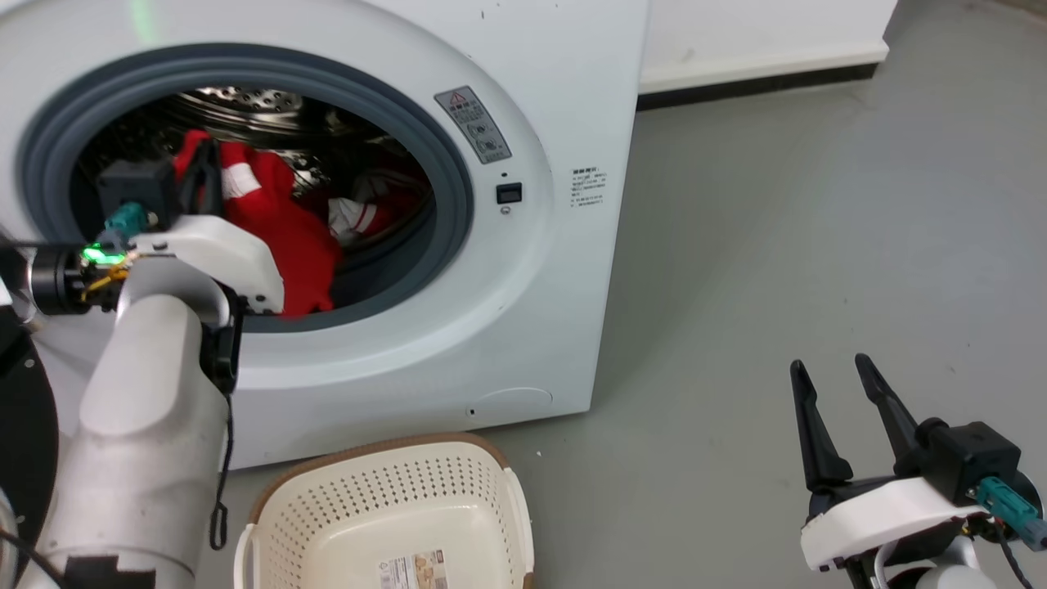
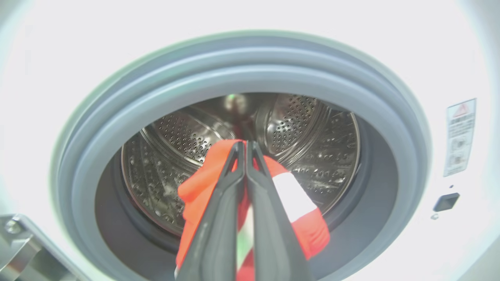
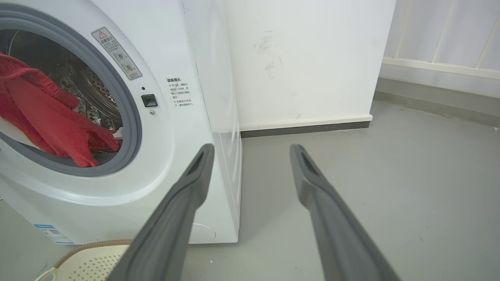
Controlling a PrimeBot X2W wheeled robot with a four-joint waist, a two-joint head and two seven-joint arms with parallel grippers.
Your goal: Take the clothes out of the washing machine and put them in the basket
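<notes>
The white washing machine [image 1: 540,270] stands with its round grey-rimmed porthole open. My left gripper [image 1: 200,159] reaches into the porthole and is shut on a red garment with white trim [image 1: 282,233], which hangs in the opening. In the left wrist view the closed left gripper [image 2: 245,144] pinches that red fabric [image 2: 193,195] in front of the steel drum [image 2: 312,132]. More red and white clothes [image 1: 368,209] lie deeper inside. The cream basket [image 1: 360,499] sits on the floor below the porthole. Low at the right, my right gripper [image 1: 830,372] hangs open and holds nothing.
In the right wrist view the open right gripper [image 3: 252,150] points at the machine's right corner [image 3: 218,117], with hanging clothes [image 3: 50,125] and the basket's rim [image 3: 93,246] at left. Grey floor [image 1: 818,204] spreads rightward to a white wall [image 1: 761,33]. The dark door edge [image 1: 20,425] stands at far left.
</notes>
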